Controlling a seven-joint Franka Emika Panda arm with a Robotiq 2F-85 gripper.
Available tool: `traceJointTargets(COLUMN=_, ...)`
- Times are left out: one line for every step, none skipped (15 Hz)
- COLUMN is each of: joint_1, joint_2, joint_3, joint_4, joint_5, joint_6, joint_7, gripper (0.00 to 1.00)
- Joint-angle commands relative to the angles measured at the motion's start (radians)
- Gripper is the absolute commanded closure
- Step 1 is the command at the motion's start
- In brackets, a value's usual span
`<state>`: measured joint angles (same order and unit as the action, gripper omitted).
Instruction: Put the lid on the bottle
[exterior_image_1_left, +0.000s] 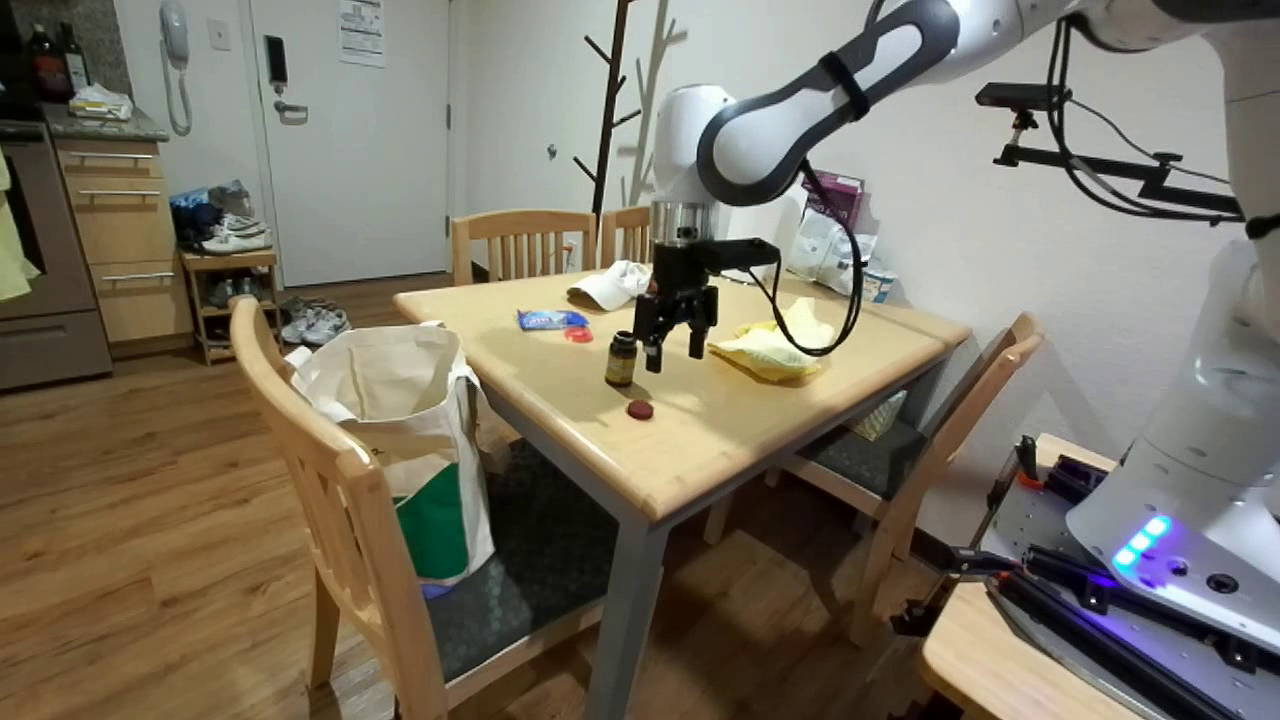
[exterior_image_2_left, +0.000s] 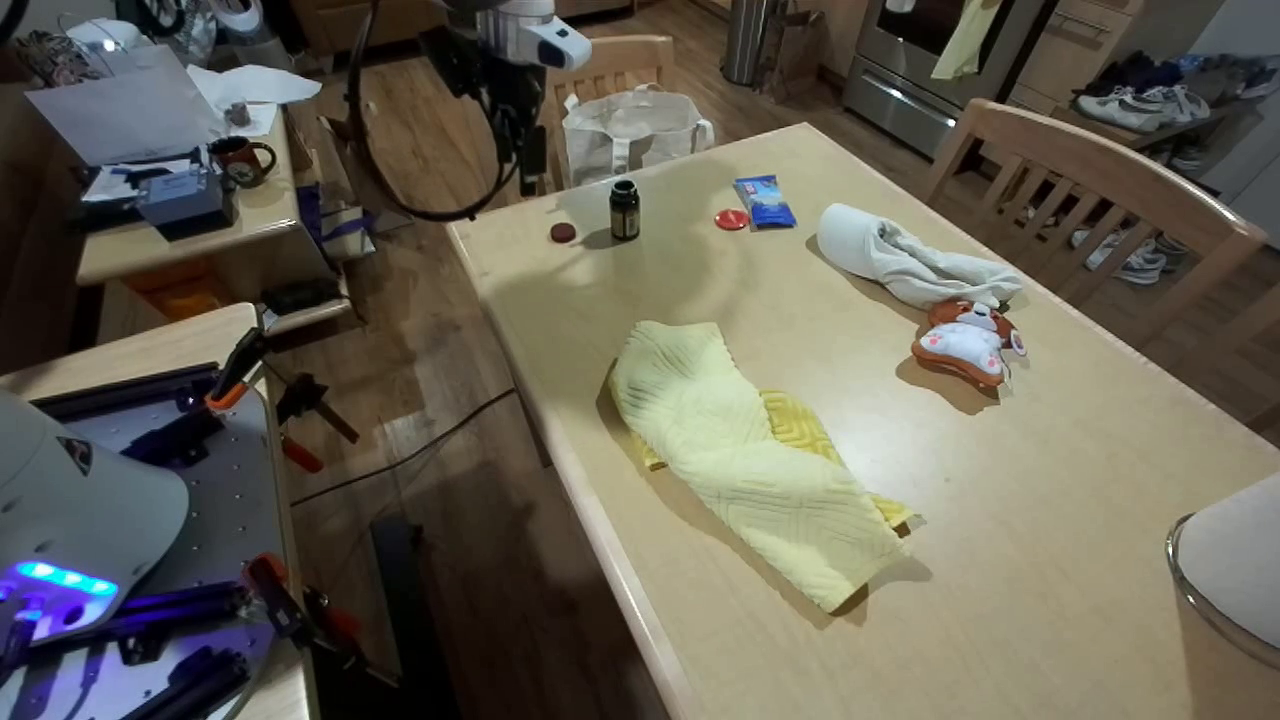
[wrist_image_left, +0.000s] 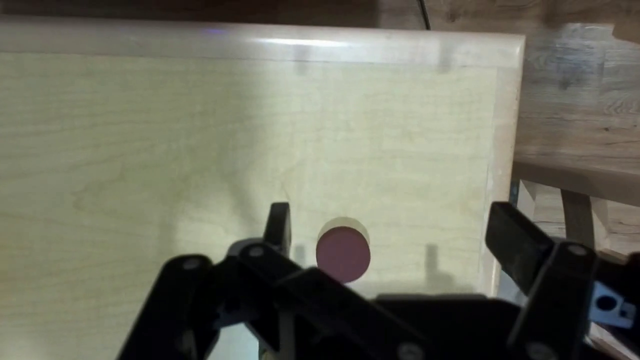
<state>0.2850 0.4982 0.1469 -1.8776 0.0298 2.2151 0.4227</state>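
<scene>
The lid (exterior_image_1_left: 640, 410), a small round reddish-brown cap, lies flat on the table near its corner, and it also shows in an exterior view (exterior_image_2_left: 563, 232). The bottle (exterior_image_1_left: 620, 362), short and dark brown, stands upright beside the lid; its open top shows in an exterior view (exterior_image_2_left: 624, 212). My gripper (exterior_image_1_left: 676, 352) is open and empty, held above the table near the bottle and lid. In the wrist view the gripper (wrist_image_left: 392, 225) has the lid (wrist_image_left: 343, 255) below and between its fingers, closer to the left finger. The bottle is mostly or wholly hidden there.
A red disc (exterior_image_2_left: 731, 219) and a blue packet (exterior_image_2_left: 766, 202) lie near the bottle. A yellow cloth (exterior_image_2_left: 730, 450), a white cap (exterior_image_2_left: 900, 255), a plush toy (exterior_image_2_left: 965, 345) and a paper-towel roll (exterior_image_2_left: 1235, 560) are on the table. A tote bag (exterior_image_1_left: 400, 400) stands on a chair.
</scene>
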Motion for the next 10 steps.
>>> traceJointTargets(joint_1=0.030, joint_2=0.064, joint_3=-0.028, joint_4=0.031, joint_5=-0.019, joint_6=0.011, joint_7=0.010, gripper=0.00)
traceJointTargets(joint_1=0.025, joint_2=0.065, joint_3=-0.022, joint_4=0.040, joint_5=-0.004, joint_6=-0.025, joint_7=-0.012, gripper=0.00)
traceJointTargets(joint_1=0.026, joint_2=0.044, joint_3=-0.025, joint_4=0.011, joint_5=0.002, joint_6=0.001, joint_7=-0.003, gripper=0.00)
traceJointTargets(joint_1=0.028, joint_2=0.056, joint_3=-0.026, joint_4=0.017, joint_5=0.003, joint_6=0.000, joint_7=-0.004, gripper=0.00)
traceJointTargets(joint_1=0.028, joint_2=0.063, joint_3=-0.026, joint_4=0.021, joint_5=0.003, joint_6=0.000, joint_7=-0.004, gripper=0.00)
traceJointTargets(joint_1=0.032, joint_2=0.056, joint_3=-0.033, joint_4=0.007, joint_5=-0.003, joint_6=0.061, joint_7=0.007, gripper=0.00)
traceJointTargets(joint_1=0.029, joint_2=0.067, joint_3=-0.034, joint_4=0.000, joint_5=0.008, joint_6=0.151, joint_7=0.017, gripper=0.00)
traceJointTargets(joint_1=0.030, joint_2=0.086, joint_3=-0.038, joint_4=0.013, joint_5=0.011, joint_6=0.189, joint_7=0.020, gripper=0.00)
traceJointTargets(joint_1=0.037, joint_2=0.109, joint_3=-0.047, joint_4=0.025, joint_5=0.001, joint_6=0.233, joint_7=0.024, gripper=0.00)
traceJointTargets(joint_1=0.042, joint_2=0.126, joint_3=-0.056, joint_4=0.032, joint_5=-0.006, joint_6=0.264, joint_7=0.026, gripper=0.00)
